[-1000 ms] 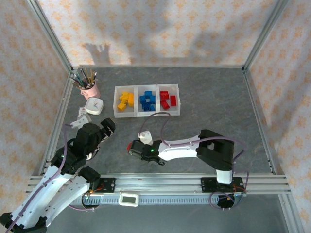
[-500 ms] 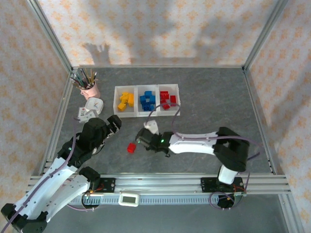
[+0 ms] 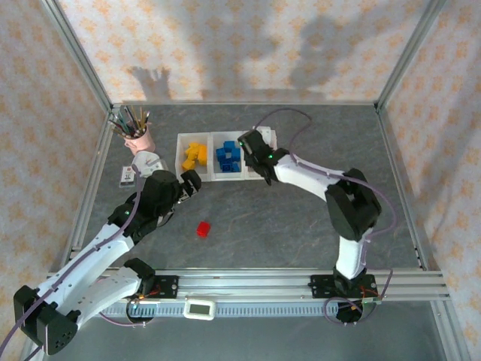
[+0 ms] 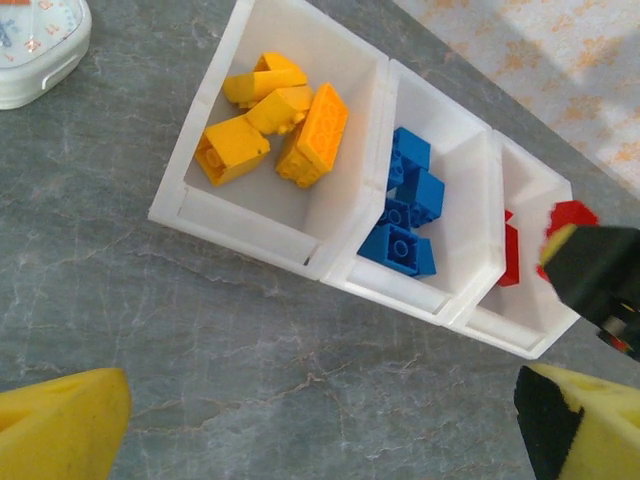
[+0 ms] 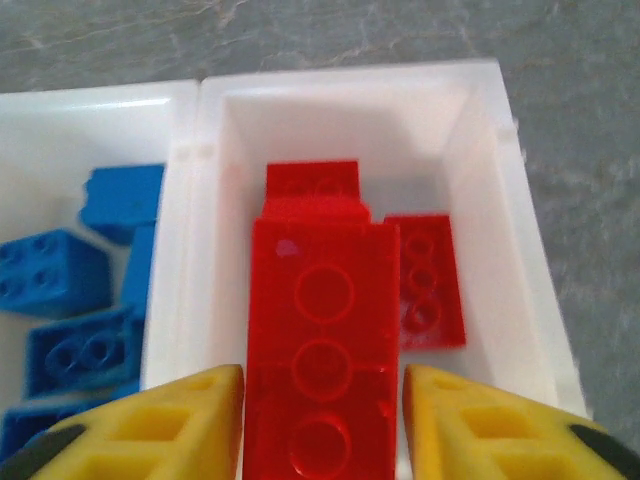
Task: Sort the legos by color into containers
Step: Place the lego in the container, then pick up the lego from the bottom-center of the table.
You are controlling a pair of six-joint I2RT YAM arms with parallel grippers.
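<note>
1. Red lego (image 5: 320, 290) hangs over the red bin (image 5: 490, 180), pinched between the closed fingers of the right gripper (image 5: 322, 400), with two more red pieces lying on the bin floor below it.
2. A second ago that gripper was low over the table (image 3: 301, 226), left of middle and towards the near edge; it has since swung across to the right-hand end of the containers (image 4: 250, 232), which stand towards the far edge.
3. Left gripper (image 3: 190, 183), fingers spread wide and holding nothing, has crept forward from the near-left side and now sits just short of the row's left end.
4. One loose red lego (image 3: 203, 229) lies on the table between the arms, well apart from the bins; it came fully into sight as the right arm pulled away.
5. Yellow legos (image 4: 270, 120) and blue legos (image 4: 405, 215) sit in their own bins, so the sort looks nearly done: this drop, then the stray.
</note>
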